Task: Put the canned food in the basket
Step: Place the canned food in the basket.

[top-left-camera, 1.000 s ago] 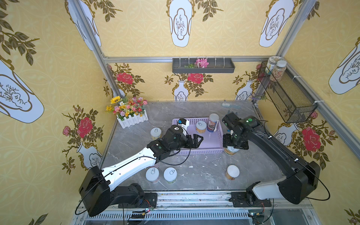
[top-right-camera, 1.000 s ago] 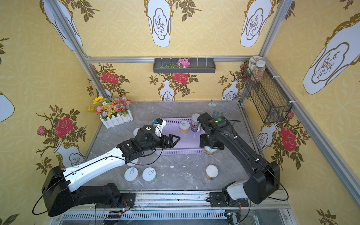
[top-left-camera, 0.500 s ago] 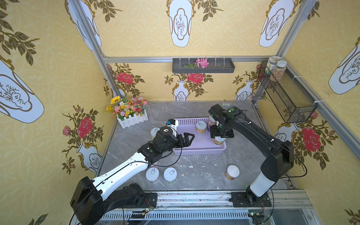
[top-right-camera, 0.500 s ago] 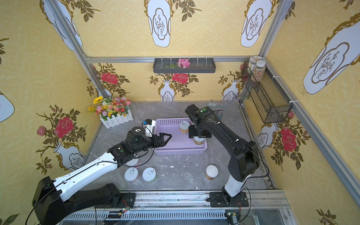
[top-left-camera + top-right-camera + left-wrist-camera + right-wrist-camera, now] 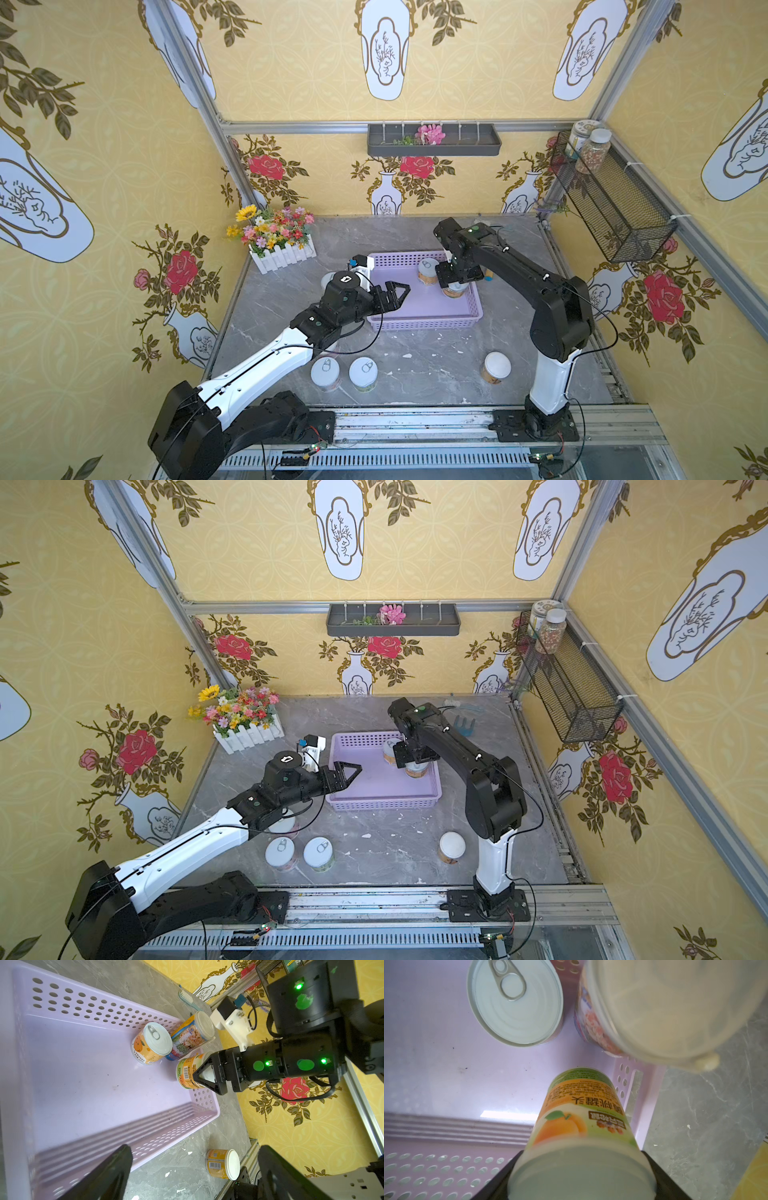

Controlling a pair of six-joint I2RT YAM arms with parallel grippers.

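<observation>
Basket first: the lavender basket (image 5: 424, 323) (image 5: 384, 804) stands in the middle of the grey table (image 5: 432, 374) and is visible in both top views. The right gripper (image 5: 456, 277) is above the right part of the basket, near its right wall. Its jaws are clamped around the top of an orange-labelled can (image 5: 455, 291) (image 5: 581, 1124), which hangs upright under it. Whether the base of this can touches the basket floor cannot be told (the right wrist view shows it only from above, lid and label).

Two other items stand inside the basket, toward its far right corner. One is a pull-tab can (image 5: 151, 1043) (image 5: 515, 1001) with a small orange drawn on the label. Just beside it, closer to the corner, is a tall multicoloured jar (image 5: 191, 1036) with a white lid.

The left gripper (image 5: 395, 291) (image 5: 349, 771) hovers over the left rim of the basket, its jaws spread wide and holding nothing.

On the table in front of the basket, a silver-topped can (image 5: 325, 371) stands just beside a second silver-topped can (image 5: 363, 371). A white-lidded orange can (image 5: 496, 366) stands well apart from them, toward the right arm's base. A further silver top (image 5: 328, 279) shows partly beside the left wrist.
</observation>
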